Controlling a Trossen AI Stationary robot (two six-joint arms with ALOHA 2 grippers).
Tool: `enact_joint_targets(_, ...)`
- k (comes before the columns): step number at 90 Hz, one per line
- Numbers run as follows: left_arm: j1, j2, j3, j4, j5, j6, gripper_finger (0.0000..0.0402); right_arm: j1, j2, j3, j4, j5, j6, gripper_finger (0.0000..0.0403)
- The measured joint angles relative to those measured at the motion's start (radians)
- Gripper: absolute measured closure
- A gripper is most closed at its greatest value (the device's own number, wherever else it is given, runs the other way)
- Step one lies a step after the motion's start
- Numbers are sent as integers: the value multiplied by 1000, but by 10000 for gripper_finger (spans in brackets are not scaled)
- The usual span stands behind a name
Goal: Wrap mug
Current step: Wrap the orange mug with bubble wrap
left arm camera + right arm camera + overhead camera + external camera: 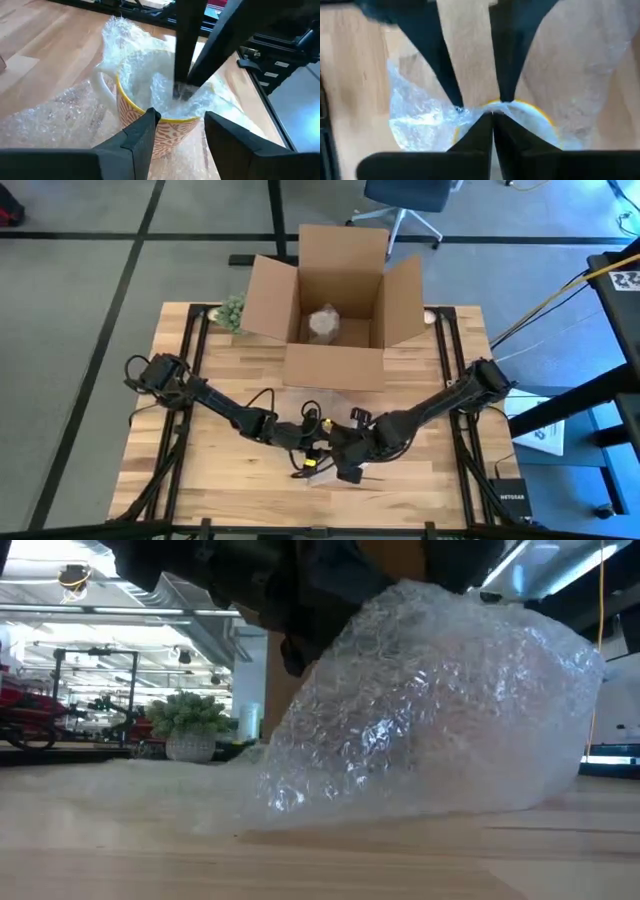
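A mug [165, 132] with a yellow rim, orange pattern and white handle [102, 85] stands upright on a sheet of bubble wrap [50, 112] near the table's front middle [318, 465]. Wrap is folded up over its rim and into its mouth. In the low view the wrap [430, 710] hides the mug. My right gripper [182, 92] is shut, its tips down inside the mug's mouth. My left gripper [180, 125] is open, with its fingertips beside the mug's wall just under the rim. My right gripper presses its shut fingertips [181, 90] down on the wrap bunched inside the mug's mouth [160, 90], coming slanting from above. Whether a layer is caught between the tips I cannot tell. Whether my left gripper's fingertips [150, 120] touch the mug's wall [170, 127], I cannot tell.
An open cardboard box [335, 305] stands at the table's far middle with a wrapped bundle [325, 323] inside. A small potted plant [230, 310] sits to the left of the box. Bare wood [200, 470] lies to either side of the arms.
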Motion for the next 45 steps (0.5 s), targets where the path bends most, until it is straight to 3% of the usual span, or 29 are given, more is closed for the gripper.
enact_joint_targets(15,0,0,0,2,0,0,248,0,-25,75,-227,55,60,403)
enact_joint_targets(28,0,0,0,3,0,0,247,0,-59,27,-403,128,173,403)
enact_joint_targets(45,0,0,0,4,0,0,247,-2,-74,-150,-276,60,192,403)
